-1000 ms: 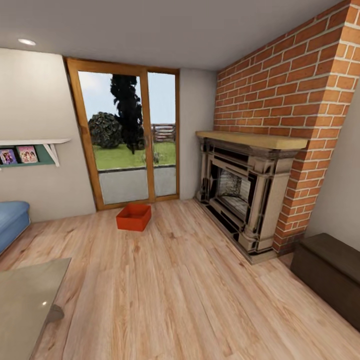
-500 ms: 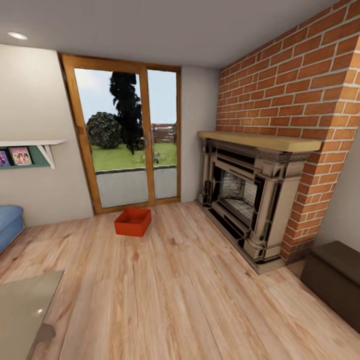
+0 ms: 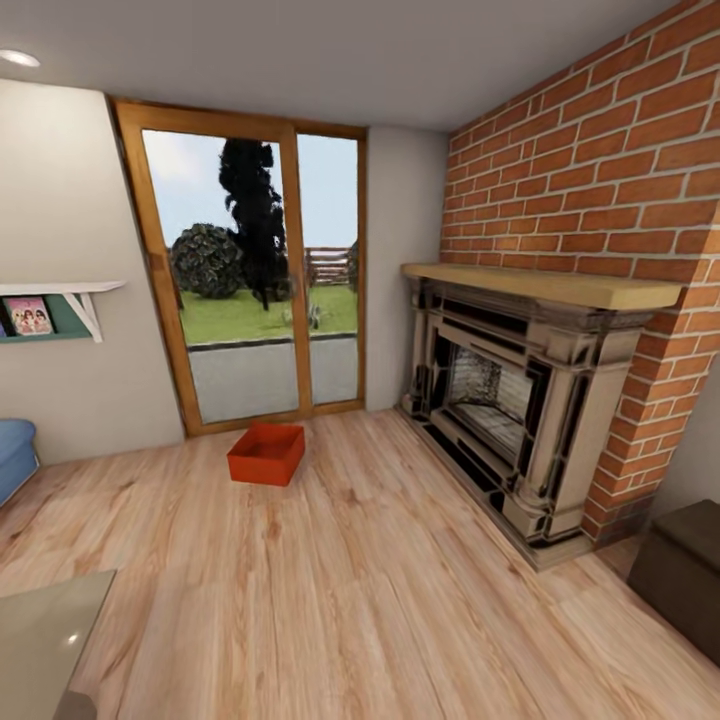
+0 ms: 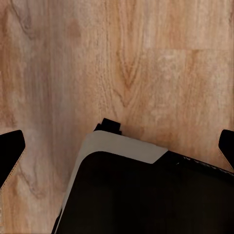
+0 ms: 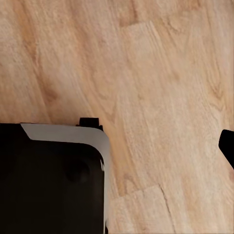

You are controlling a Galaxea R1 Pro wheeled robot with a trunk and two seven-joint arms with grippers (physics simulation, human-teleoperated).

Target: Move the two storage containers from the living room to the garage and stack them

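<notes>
- One orange-red bin (image 3: 266, 454) sits on the wood-plank floor (image 3: 330, 590) of the living room, at the floor's far edge, just in front of the glass doors (image 3: 250, 270). It stands upright with its open top up, and a second bin cannot be made out.
- The fireplace (image 3: 520, 400) with its wooden mantel (image 3: 545, 285) stands against the brick chimney (image 3: 600, 170) at the floor's right edge, well apart from the bin.
- A dark chest (image 3: 690, 575) sits at the near right, and a glass table (image 3: 45, 640) corner at the near left.
- The left gripper (image 4: 117, 151) points down at bare planks above the robot's dark base (image 4: 146, 195). Its fingertips (image 4: 10, 151) sit at opposite edges of the wrist view, spread wide and holding nothing.
- The right wrist view shows a single fingertip (image 5: 228, 144) over planks, so I cannot tell how that gripper stands.
- The bin lies well ahead of both grippers, touching neither.
</notes>
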